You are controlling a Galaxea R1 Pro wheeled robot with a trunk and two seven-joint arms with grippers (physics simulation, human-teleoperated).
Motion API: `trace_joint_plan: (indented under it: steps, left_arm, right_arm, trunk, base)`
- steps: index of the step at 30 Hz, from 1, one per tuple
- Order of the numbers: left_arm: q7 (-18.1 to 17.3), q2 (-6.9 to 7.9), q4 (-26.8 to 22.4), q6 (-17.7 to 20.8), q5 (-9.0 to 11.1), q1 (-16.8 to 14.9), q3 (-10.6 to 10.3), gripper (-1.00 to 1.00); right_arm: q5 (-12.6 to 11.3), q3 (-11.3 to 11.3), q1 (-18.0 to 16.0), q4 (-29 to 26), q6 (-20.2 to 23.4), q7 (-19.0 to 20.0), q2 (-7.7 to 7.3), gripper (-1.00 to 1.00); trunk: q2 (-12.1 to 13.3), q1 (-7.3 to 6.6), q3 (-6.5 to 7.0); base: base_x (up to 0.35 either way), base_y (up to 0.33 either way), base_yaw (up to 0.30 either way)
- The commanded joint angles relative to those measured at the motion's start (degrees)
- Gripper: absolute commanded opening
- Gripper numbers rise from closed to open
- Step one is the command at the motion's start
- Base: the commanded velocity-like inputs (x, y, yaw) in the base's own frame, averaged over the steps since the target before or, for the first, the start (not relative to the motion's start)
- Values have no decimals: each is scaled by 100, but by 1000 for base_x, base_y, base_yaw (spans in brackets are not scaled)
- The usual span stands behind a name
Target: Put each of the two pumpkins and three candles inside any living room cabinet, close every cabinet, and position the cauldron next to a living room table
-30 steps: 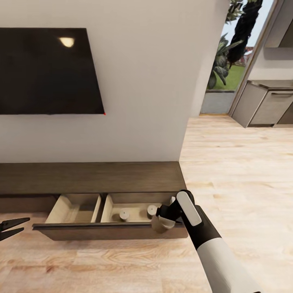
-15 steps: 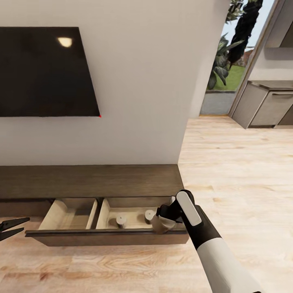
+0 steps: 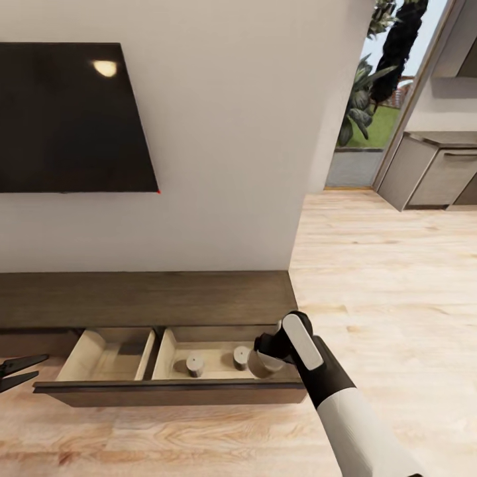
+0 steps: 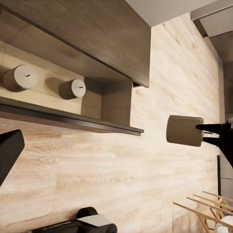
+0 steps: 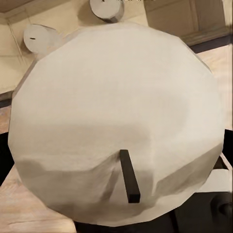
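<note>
The left gripper (image 3: 18, 372) hangs empty and spread at the view's left edge. In the cabinet (image 3: 152, 301)'s open drawer (image 3: 169, 384), two candles (image 3: 195, 365) stand upright. The right gripper (image 3: 260, 354), clenched on the third candle (image 3: 267, 364), has moved from above the drawer front to over the drawer's right end, so a release there looks near.

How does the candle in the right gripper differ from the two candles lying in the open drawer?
The held candle is clamped in the right gripper above the drawer's right end; the two candles in the drawer rest on its pale floor. The held one is carried about upright, just as the drawer pair stand upright with flat tops up. The held one hangs near the front edge; the pair sit further inside. All three are alike: stubby grey-beige cylinders.
</note>
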Motion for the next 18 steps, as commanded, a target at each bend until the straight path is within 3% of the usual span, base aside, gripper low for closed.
trace_joint_plan:
  steps: [1,9,15,18]
  left_arm:
    - [0,0,0,0,-12,0,0,100]
    - [0,0,0,0,-64,0,0,100]
    - [2,0,0,0,-65,0,0,100]
    - [0,0,0,0,-65,0,0,100]
  right_arm:
    - [11,7,-1,11,-33,-9,4,-100]
    - [644,31,0,150,-477,-18,34,-100]
    - [736,39,-1,178,-514,-24,43,-100]
    - [753,188,-2,189,-549,-26,43,-100]
  trunk:
    - [0,0,0]
    - [0,0,0]
    - [0,0,0]
    - [0,0,0]
  base:
    - [95,0,0]
    - [94,0,0]
    - [108,0,0]
    - [95,0,0]
